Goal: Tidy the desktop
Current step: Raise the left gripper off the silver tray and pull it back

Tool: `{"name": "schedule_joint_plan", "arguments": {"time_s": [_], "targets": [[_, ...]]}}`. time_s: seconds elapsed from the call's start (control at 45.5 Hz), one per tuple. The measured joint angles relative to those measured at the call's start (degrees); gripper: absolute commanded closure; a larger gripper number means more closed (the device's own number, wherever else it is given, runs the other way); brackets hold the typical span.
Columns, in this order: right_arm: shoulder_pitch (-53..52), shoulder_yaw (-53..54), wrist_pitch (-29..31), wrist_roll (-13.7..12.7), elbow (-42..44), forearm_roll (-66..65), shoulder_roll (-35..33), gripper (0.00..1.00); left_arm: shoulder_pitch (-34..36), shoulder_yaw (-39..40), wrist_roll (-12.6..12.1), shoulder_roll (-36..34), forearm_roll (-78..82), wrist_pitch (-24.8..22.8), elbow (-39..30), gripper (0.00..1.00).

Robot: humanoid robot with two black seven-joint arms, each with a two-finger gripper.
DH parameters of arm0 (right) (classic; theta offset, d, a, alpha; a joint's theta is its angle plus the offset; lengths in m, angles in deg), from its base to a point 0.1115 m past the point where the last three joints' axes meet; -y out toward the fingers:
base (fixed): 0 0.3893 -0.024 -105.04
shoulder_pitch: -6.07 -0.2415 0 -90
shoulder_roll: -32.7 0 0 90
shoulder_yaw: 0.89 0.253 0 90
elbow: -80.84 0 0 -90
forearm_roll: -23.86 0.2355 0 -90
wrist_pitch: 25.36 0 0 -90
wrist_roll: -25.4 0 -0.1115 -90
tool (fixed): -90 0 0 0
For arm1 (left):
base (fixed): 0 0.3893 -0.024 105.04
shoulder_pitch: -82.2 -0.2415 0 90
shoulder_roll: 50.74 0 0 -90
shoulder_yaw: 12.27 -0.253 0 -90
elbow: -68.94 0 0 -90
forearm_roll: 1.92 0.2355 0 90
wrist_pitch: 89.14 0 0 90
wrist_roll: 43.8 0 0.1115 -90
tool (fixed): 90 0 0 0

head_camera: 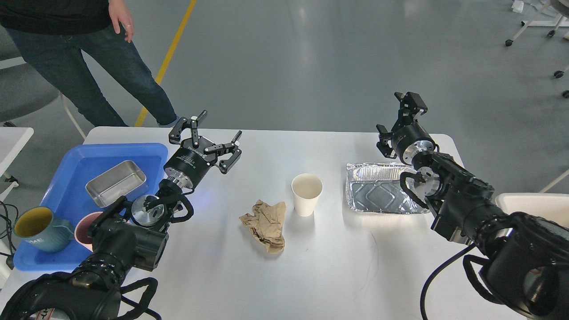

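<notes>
White desktop (338, 266), faint scratches, fills lower part of view; wide bare stretch nearer than paper cup (306, 188). Left gripper (209, 138) spread, empty, left of cup. Right gripper (398, 120) right of cup: open, empty.

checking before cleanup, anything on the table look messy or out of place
Yes: a crumpled brown paper lies loose mid-desktop, beside an upright, empty-looking paper cup. An empty foil tray sits to the right. Nothing looks spilled. Cups and a metal tin are already in the blue tray.
</notes>
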Motion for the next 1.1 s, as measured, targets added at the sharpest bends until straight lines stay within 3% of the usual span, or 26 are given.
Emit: {"name": "schedule_joint_plan", "arguments": {"time_s": [1.099], "targets": [[0.1, -1.4, 0.7, 0.0, -0.4, -0.9, 1.6, 0.0, -0.6, -0.2, 0.1, -0.1, 0.1, 0.7, 0.7, 0.03]]}}
